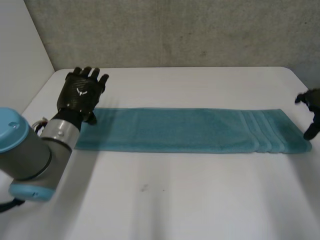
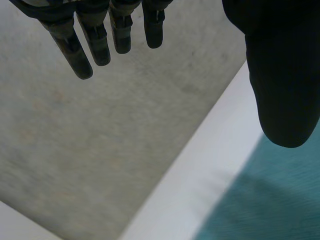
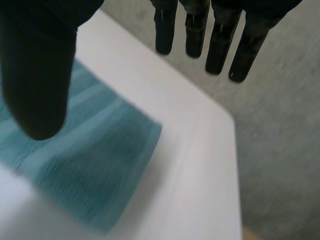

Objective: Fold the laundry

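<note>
We see left hand (image 1: 80, 94) over the teal towel (image 1: 185, 130)'s left end, fingers (image 2: 75, 55) straight, holding nothing | towel flat, a long strip across the tabletop (image 1: 175, 200) | right hand (image 1: 311, 107) at its right end, fingers (image 3: 220, 50) straight, empty

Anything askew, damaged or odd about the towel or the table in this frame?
Nothing stands out. The teal towel lies flat as a long strip on the white table, its edges fairly straight. The left hand and right hand are open at its two ends, holding nothing.
</note>
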